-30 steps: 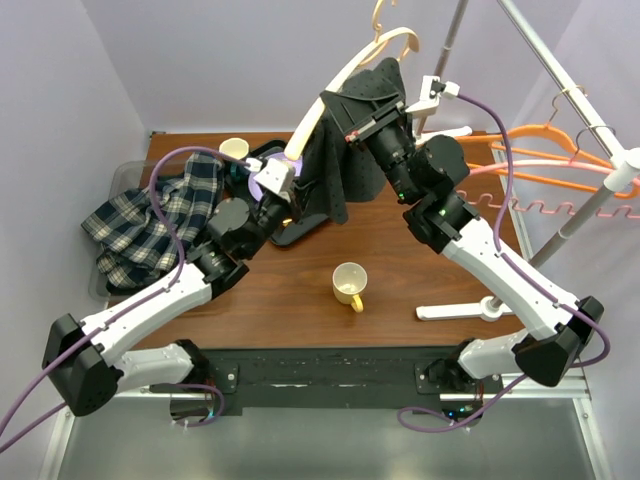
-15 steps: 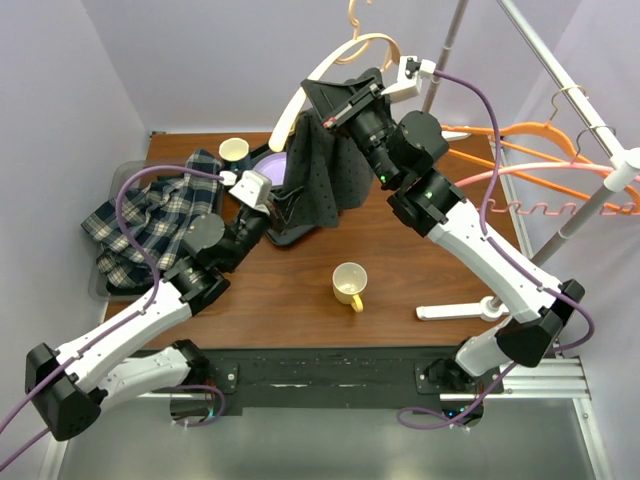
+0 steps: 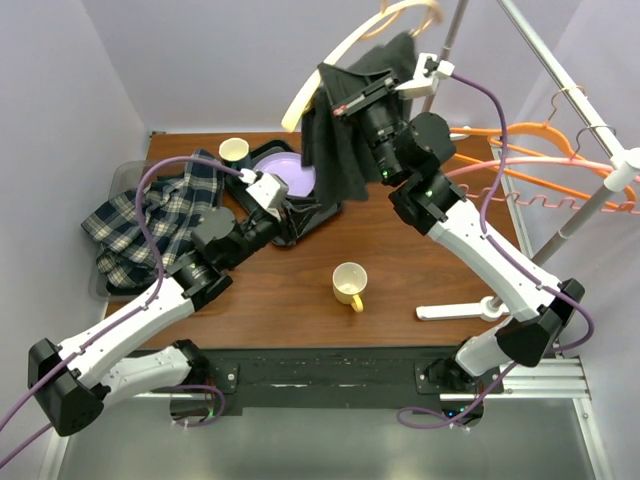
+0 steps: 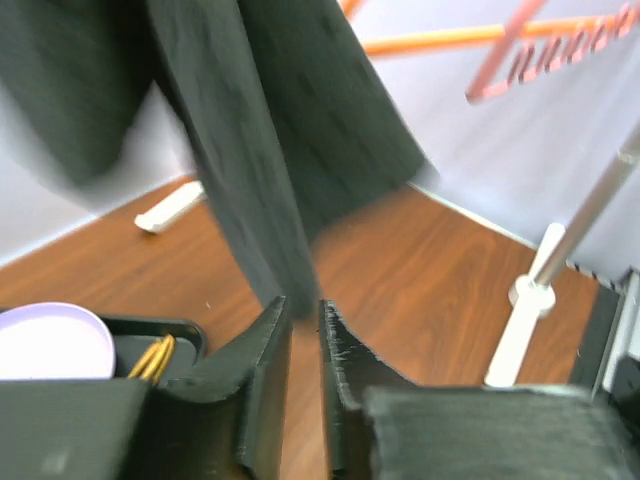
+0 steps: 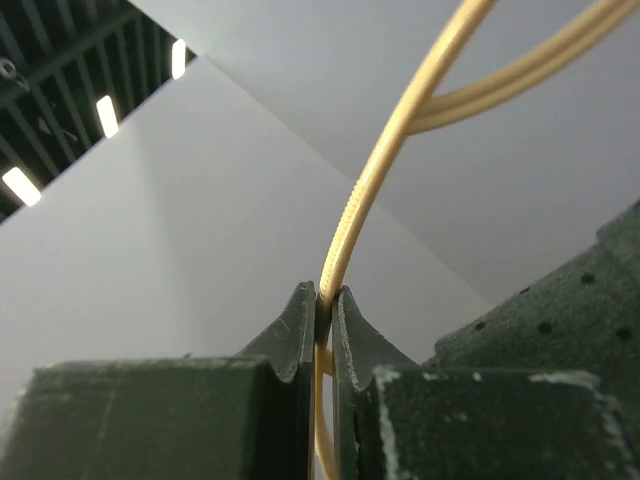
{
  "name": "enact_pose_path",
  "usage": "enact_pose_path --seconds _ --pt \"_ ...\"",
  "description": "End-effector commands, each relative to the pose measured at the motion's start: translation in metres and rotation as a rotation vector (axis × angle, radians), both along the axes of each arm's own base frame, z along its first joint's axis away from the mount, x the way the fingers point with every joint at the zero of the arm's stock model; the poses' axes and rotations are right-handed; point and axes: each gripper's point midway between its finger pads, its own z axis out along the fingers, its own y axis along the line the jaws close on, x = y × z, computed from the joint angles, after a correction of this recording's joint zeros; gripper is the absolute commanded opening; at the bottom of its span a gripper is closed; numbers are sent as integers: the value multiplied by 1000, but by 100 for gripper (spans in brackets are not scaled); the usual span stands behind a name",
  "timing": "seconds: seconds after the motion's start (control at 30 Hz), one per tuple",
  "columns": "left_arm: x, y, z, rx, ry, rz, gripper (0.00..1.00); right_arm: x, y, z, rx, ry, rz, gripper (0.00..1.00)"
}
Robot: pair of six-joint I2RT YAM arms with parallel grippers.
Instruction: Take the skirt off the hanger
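- A yellow mug (image 3: 349, 284) sits on the tabletop (image 3: 430, 265), near the arms. It is well apart from both arms.
- The left fingers (image 4: 262, 370) are up in the air, well above the tabletop. They are almost together, with only a thin slit between them. Nothing is in the slit.
- The skirt (image 3: 335, 150) is dark and hangs in the air, not touching the tabletop. It is up, far and a bit right of the left fingers. Its long side runs up and down, and its bottom corner points at those fingers from just above.
- The left arm is the nearer one to that bottom corner. I think it must open, rise a little and pinch the corner, then pull down.
- The right fingers (image 5: 295, 340) are high up at the far side. They are clamped tight on the cream hanger (image 3: 318, 72).
- The skirt's top is draped over that hanger, right by the right fingers.
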Motion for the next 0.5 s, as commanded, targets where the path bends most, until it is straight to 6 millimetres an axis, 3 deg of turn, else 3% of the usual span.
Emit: enact_pose_path --seconds 0.0,0.07,0.13,0.17,0.27,0.47 --pt "-6 -10 -2 6 24 -57 19 -46 -66 98 233 -244 -70 0" --pt "-1 -12 -4 10 27 -47 18 -48 -63 96 240 -238 -47 0" --pt "4 -12 -5 11 30 -23 23 -49 -63 94 237 -239 -37 0" --pt "6 -11 -4 8 28 -13 37 -50 -63 94 238 -239 -32 0" --pt "16 -4 1 -8 22 57 54 -53 -64 93 240 -240 -28 0" --pt "33 29 34 -70 -26 255 82 -64 -59 96 244 -236 42 0"
